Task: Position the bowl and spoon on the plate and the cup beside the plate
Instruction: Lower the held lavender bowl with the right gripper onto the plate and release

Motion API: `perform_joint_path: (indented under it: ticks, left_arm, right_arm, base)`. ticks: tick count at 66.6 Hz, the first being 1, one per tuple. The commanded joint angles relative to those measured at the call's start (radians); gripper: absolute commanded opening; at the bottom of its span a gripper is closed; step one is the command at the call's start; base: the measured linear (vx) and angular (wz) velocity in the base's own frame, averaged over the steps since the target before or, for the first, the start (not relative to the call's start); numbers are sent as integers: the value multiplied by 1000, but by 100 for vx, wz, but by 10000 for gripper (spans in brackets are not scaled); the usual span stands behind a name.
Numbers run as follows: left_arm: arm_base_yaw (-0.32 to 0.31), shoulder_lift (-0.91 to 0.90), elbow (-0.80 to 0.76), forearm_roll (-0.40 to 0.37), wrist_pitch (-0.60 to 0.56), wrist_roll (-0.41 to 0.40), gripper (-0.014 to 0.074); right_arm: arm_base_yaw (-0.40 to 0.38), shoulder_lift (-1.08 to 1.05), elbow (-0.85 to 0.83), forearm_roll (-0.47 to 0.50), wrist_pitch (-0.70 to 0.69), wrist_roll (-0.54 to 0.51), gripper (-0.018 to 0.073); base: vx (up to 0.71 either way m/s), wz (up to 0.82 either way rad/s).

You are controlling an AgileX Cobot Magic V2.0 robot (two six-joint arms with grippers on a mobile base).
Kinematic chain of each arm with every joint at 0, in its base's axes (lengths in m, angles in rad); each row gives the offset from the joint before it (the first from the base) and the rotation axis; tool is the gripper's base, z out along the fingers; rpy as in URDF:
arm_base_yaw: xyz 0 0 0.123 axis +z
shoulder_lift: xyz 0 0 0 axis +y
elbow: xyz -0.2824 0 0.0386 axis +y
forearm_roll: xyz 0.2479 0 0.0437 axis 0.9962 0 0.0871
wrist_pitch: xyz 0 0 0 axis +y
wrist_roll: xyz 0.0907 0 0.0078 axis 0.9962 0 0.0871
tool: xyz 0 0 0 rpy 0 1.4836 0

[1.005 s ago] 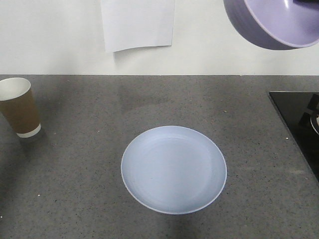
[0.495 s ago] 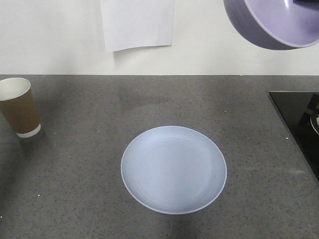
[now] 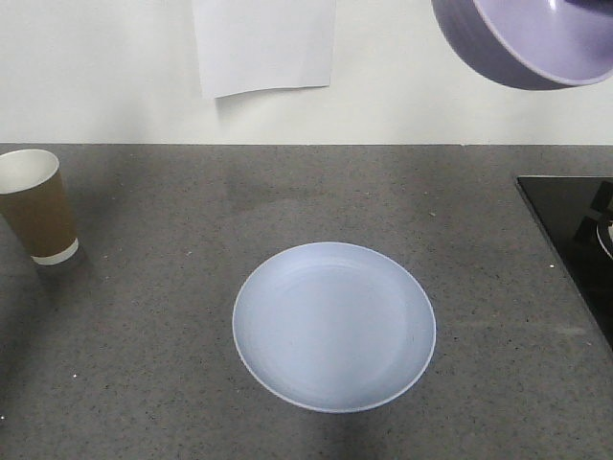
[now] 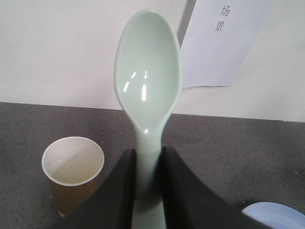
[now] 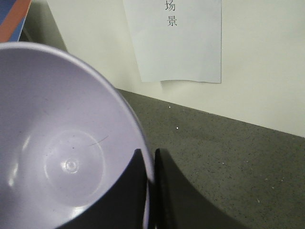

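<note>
The pale blue plate [image 3: 333, 326] lies on the grey counter, with nothing on it. High at the top right hangs the lavender bowl [image 3: 532, 43], tilted. My right gripper [image 5: 148, 162] is shut on the rim of the bowl [image 5: 62, 143], one finger inside and one outside. The brown paper cup [image 3: 36, 206] stands upright at the far left. My left gripper [image 4: 147, 160] is shut on the handle of the mint-green spoon [image 4: 147, 86], scoop pointing up, with the cup [image 4: 72, 174] just left of it and the plate's edge [image 4: 276, 214] at the lower right.
A white paper sheet [image 3: 265, 46] hangs on the back wall. A black glossy cooktop [image 3: 575, 235] fills the counter's right edge. An orange and blue object [image 5: 14, 16] shows at the top left of the right wrist view.
The bowl has risen slightly at the top right. Plate and cup have not moved.
</note>
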Motion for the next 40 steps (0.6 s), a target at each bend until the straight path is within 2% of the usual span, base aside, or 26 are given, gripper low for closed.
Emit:
perform_joint_path:
  ticks: [1, 9, 16, 22, 28, 40]
  left_arm:
    - [-1, -9, -23, -27, -61, -1, -6]
    - [-1, -9, -23, -27, -61, -1, -6]
    - [-1, -9, -23, -27, -61, -1, -6]
    - [-1, -9, -23, -27, -61, -1, -6]
    - [-1, -9, -23, -27, -61, -1, -6]
    - [-1, -9, -23, -27, -61, -1, -6]
  right_arm:
    - [-4, -10, -25, 123, -69, -15, -8]
    - [37, 48, -25, 239, -30, -95, -8]
    - [141, 133, -25, 229, 4, -135, -6]
    - [238, 222, -25, 156, 27, -137, -5]
    - [326, 315, -25, 39, 43, -128, -5]
    - [425, 452, -25, -192, 86, -53, -3]
  base:
    - [0, 0]
    - [0, 0]
    - [0, 0]
    - [0, 0]
    - [0, 0]
    - [0, 0]
